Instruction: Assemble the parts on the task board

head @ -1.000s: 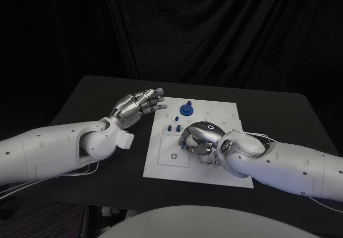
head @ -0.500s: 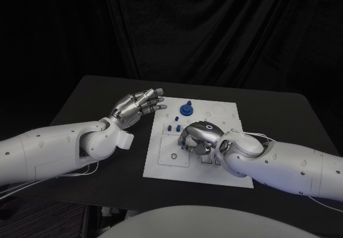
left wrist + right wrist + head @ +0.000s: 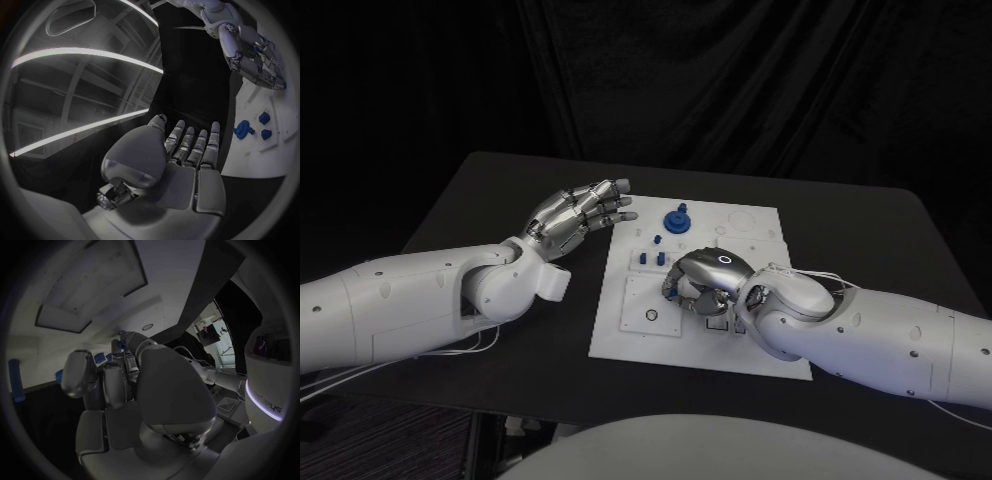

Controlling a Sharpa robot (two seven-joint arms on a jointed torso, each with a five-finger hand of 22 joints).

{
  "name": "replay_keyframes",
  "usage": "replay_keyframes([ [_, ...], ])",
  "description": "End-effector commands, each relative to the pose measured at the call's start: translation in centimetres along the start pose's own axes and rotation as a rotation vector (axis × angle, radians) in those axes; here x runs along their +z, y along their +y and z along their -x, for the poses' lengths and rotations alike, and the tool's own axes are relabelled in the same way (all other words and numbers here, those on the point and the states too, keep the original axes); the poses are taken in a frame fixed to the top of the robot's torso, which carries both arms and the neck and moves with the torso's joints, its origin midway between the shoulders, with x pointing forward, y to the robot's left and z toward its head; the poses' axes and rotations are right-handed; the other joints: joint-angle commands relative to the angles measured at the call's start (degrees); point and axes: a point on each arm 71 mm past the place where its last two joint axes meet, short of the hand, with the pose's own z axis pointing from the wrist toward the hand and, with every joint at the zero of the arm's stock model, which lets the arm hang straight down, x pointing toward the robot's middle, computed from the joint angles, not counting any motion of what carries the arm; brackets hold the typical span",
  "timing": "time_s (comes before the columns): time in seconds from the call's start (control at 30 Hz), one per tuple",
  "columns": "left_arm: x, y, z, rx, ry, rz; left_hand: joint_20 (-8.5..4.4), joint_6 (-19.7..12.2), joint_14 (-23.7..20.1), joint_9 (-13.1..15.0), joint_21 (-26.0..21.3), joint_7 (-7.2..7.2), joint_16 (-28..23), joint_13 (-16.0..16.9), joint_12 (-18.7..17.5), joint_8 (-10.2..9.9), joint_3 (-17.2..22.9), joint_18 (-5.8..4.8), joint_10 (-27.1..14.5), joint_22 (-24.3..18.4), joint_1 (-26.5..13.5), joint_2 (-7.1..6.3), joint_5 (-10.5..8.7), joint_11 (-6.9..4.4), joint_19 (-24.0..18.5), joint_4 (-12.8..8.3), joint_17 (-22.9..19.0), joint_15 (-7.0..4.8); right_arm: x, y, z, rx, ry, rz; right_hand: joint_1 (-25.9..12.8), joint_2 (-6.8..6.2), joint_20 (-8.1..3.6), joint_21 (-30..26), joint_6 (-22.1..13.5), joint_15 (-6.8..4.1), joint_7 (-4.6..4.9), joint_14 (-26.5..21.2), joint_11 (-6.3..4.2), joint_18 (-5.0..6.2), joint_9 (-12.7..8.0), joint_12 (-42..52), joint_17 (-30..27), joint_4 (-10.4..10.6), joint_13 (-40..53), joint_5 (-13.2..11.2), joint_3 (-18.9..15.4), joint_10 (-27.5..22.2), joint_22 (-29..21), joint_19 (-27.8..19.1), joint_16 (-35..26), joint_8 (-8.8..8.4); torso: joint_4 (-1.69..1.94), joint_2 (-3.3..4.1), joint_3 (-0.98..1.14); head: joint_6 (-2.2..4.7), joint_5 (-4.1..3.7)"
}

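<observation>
White rectangular task board (image 3: 754,228) lies in the middle of the black table (image 3: 488,190), its long sides running from the near edge toward the far edge. On it I count one large blue knob-shaped part (image 3: 678,219) standing near the board's far left corner, one tiny blue peg (image 3: 656,240) just nearer than it, and two small blue upright pegs (image 3: 649,259) side by side further toward the near edge, along the board's left side. A black ring-shaped hole (image 3: 651,316) marks a raised plate near the near left corner.

The right hand (image 3: 702,281) sits over the board's middle, knuckles up and fingers curled down well above the surface; whether it pinches anything beneath I cannot tell, since its own back hides the fingertips.

The left hand (image 3: 578,214) hovers above the table just beside the board's left edge, near the far corner, palm turned toward the board, fingers spread and holding nothing. In the left wrist view those fingers (image 3: 187,145) stretch out straight and apart.
</observation>
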Motion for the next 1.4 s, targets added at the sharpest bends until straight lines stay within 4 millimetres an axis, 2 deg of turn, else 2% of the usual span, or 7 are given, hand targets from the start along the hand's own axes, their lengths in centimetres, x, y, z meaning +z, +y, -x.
replay_keyframes([
  [0.03, 0.0, -0.3, -0.1, -0.012, 0.012, -0.052, 0.05, 0.08, 0.23, 0.06, 0.23, 1.79, 0.29, 0.08, 0.21, 0.18, 0.31, -0.78, -0.09, -0.08, 0.01, 0.69, 0.19, 0.48, 0.5, -0.08, 0.07, 0.32, -0.1, -0.1, -0.3, -0.005, 0.022, -0.024, 0.65, -0.03, -0.02, -0.15, -0.35, -0.03, -0.04, 0.54, -2.27, 0.7, 0.0, 0.21, -0.01, -0.37, 0.06, -0.21, -0.09, 2.69, 8.87, -0.28, -0.18, -0.18, -0.04, -0.03, 0.02, 0.0, 0.12],
  [0.4, -0.1, -0.2, -0.1, -0.012, 0.011, -0.045, 0.05, 0.04, 0.21, 0.05, 0.23, 1.83, 0.29, 0.07, 0.19, 0.17, 0.38, -0.79, -0.11, -0.08, -0.02, 0.69, 0.17, 0.53, 0.5, -0.04, 0.07, 0.32, -0.2, 0.1, -0.4, -0.002, 0.02, -0.022, 0.6, -0.05, -0.01, -0.16, -0.23, -0.02, -0.04, 0.54, -2.28, 0.7, 0.02, 0.28, 0.01, -0.38, 0.11, -0.27, -0.13, 2.82, 8.86, -0.3, -0.17, -0.15, -0.01, 0.04, 0.11, 0.0, 0.04],
  [0.83, -0.2, -0.1, 0.0, -0.011, 0.007, -0.038, 0.03, -0.06, 0.18, 0.04, 0.22, 1.95, 0.38, 0.07, 0.22, 0.16, 0.73, -0.82, -0.17, -0.11, -0.19, 0.8, 0.13, 0.7, 0.52, 0.23, 0.07, 0.33, -0.6, -0.2, 0.0, -0.001, -0.008, -0.03, -0.27, 0.34, 0.03, -0.1, 0.47, -0.07, -0.15, 0.62, -2.43, 0.7, 0.19, 0.35, 0.19, 0.17, 0.26, -0.57, -0.42, 3.09, 8.86, -0.31, -0.07, 0.04, 0.01, 0.02, 0.01, 0.0, -0.04],
  [1.03, -0.2, 0.0, -0.1, -0.011, 0.007, -0.035, 0.03, -0.06, 0.18, 0.04, 0.22, 1.99, 0.45, 0.08, 0.26, 0.17, 1.04, -0.84, -0.18, -0.12, -0.31, 0.86, 0.13, 0.77, 0.55, 0.48, 0.08, 0.36, -0.6, -0.2, 1.1, -0.015, -0.012, -0.033, -1.5, 1.0, -0.04, 0.16, 1.05, -0.22, -0.37, 0.78, -2.66, 0.66, 0.4, 0.24, 0.44, 1.16, 0.34, -0.61, -0.78, 3.21, 8.91, -0.17, 0.1, 0.19, 0.04, 0.0, 0.0, 0.0, -0.13],
  [1.13, -0.1, 0.0, -0.1, -0.011, 0.007, -0.033, 0.03, -0.04, 0.19, 0.05, 0.22, 2.03, 0.53, 0.09, 0.32, 0.19, 1.31, -0.84, -0.17, -0.13, -0.42, 0.86, 0.12, 0.82, 0.57, 0.7, 0.09, 0.36, -0.5, -0.2, 1.6, -0.023, -0.009, -0.032, -2.53, 1.69, -0.12, 0.3, 1.44, -0.35, -0.61, 0.86, -2.84, 0.63, 0.62, 0.19, 0.57, 2.07, 0.42, -0.01, -0.97, 3.32, 8.94, -0.07, 0.18, 0.33, -0.02, -0.04, -0.01, 0.0, -0.07],
  [1.3, -0.1, 0.1, -0.1, -0.011, 0.007, -0.031, 0.03, -0.07, 0.18, 0.05, 0.22, 2.05, 0.58, 0.09, 0.4, 0.2, 1.58, -0.85, -0.15, -0.14, -0.54, 0.85, 0.1, 0.88, 0.6, 0.96, 0.09, 0.36, -0.3, -0.1, 2.0, -0.03, -0.005, -0.028, -3.45, 2.41, -0.26, 0.52, 0.91, -0.44, -0.7, 0.88, -2.88, 0.56, 0.44, 0.03, 0.57, 2.86, 0.58, 3.68, -0.31, 3.2, 9.01, 0.06, 0.17, -0.26, -0.01, -0.03, -0.02, 0.0, 0.06],
  [1.4, -0.1, 0.1, -0.1, -0.012, 0.008, -0.03, 0.02, -0.11, 0.18, 0.05, 0.22, 2.06, 0.61, 0.1, 0.42, 0.2, 1.71, -0.86, -0.14, -0.14, -0.6, 0.85, 0.08, 0.89, 0.61, 1.09, 0.09, 0.36, -0.1, -0.1, 2.0, -0.033, 0.005, -0.027, -3.67, 2.7, -0.28, 0.71, 1.28, -0.46, -0.8, 0.88, -2.91, 0.51, 0.46, 0.07, 0.52, 3.05, 0.68, 4.48, 0.0, 3.23, 9.07, 0.15, 0.15, -0.17, 0.01, -0.01, -0.01, 0.0, 0.13],
])
